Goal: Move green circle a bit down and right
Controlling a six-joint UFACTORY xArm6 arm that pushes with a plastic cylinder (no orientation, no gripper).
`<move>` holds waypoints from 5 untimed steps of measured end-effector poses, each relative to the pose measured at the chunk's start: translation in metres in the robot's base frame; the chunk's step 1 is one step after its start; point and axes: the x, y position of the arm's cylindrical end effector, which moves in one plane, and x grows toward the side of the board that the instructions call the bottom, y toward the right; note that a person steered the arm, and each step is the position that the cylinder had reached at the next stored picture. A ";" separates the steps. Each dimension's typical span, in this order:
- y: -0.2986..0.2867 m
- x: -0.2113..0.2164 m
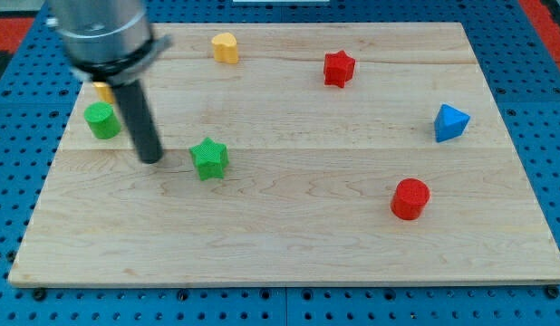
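The green circle sits near the board's left edge, toward the top-left corner. My tip rests below-right of it, apart, beside the green star; no pincer exists. Approach step: I'd circle to its upper-left. It's round, upright, no long axis.
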 end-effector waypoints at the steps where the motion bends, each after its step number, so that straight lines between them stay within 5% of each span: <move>1: -0.093 -0.005; 3: -0.102 -0.087; 4: -0.082 -0.095; 5: -0.060 -0.055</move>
